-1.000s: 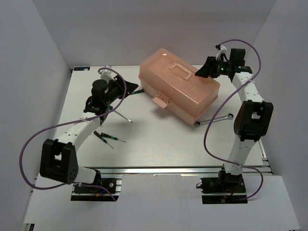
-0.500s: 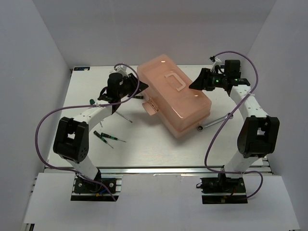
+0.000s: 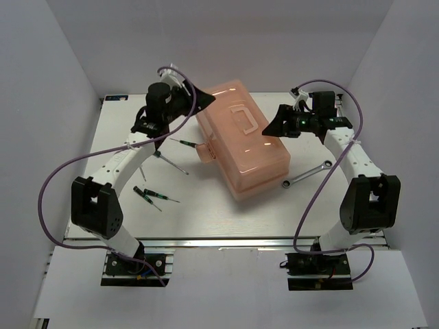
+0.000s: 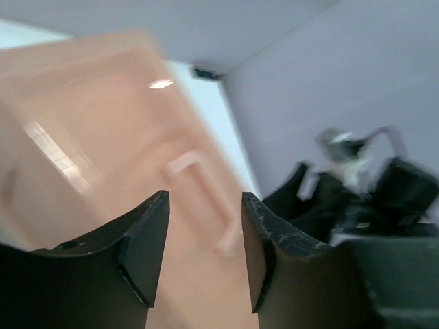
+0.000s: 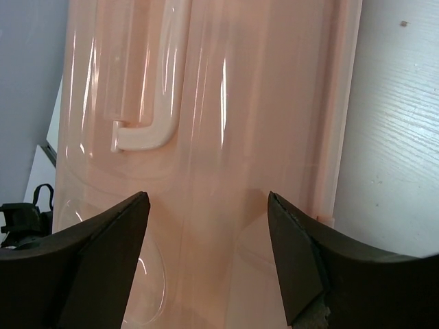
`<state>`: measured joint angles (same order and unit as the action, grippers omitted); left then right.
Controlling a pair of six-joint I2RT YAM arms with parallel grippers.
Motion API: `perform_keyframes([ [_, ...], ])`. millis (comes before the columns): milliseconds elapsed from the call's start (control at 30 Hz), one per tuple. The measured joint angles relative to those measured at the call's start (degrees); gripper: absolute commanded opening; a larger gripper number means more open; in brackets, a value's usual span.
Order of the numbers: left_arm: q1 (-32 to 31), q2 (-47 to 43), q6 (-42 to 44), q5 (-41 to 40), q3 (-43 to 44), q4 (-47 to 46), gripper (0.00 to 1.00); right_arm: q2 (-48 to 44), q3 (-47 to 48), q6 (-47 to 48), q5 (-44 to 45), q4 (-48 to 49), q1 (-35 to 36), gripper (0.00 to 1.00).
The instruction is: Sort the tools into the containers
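The salmon-pink toolbox (image 3: 241,147) lies closed mid-table, its lid handle (image 3: 245,118) on top and its front latch (image 3: 204,152) facing left. My left gripper (image 3: 203,98) is open at the box's far left corner; its wrist view (image 4: 204,199) shows the blurred lid (image 4: 103,137) between the jaws. My right gripper (image 3: 271,127) is open against the box's right side, and its wrist view (image 5: 208,199) shows it over the lid (image 5: 226,103) and handle (image 5: 147,130). Five screwdrivers lie left of the box: three apart and a pair (image 3: 155,197). The silver wrench (image 3: 306,173) lies to the right.
White walls enclose the table on the left, back and right. The left arm's purple cable (image 3: 62,178) loops over the left side of the table, and the right arm's cable (image 3: 305,205) hangs near the wrench.
The toolbox has turned clockwise and slid toward the near left. My left gripper swung from the screwdrivers up to the box's far corner. My right gripper moved left along with the box.
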<state>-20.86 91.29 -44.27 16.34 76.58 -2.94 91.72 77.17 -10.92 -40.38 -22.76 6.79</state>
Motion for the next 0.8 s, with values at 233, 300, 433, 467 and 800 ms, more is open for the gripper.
perform_keyframes([
  [233, -5.9, 4.2, -3.1, 2.2, 18.4, 7.4, 0.66, -3.3, -2.4, -0.7, 3.6, 0.1, 3.0, 0.70],
  [300, -7.8, 7.1, -4.6, 2.2, 23.0, 12.4, 0.67, -4.3, -3.1, -1.0, 4.7, 0.1, 4.1, 0.67],
  [433, -10.5, 13.5, -7.1, 0.8, 30.8, 23.3, 0.68, -6.3, -4.7, -2.6, 7.1, 0.5, 6.6, 0.63],
  [467, -10.9, 14.7, -7.6, 0.2, 31.8, 26.0, 0.68, -6.7, -5.0, -3.0, 7.7, 0.6, 7.2, 0.62],
  [800, -13.7, 21.9, -9.2, -6.2, 38.3, 44.5, 0.68, -8.7, -6.7, -5.7, 12.4, 2.9, 10.1, 0.59],
])
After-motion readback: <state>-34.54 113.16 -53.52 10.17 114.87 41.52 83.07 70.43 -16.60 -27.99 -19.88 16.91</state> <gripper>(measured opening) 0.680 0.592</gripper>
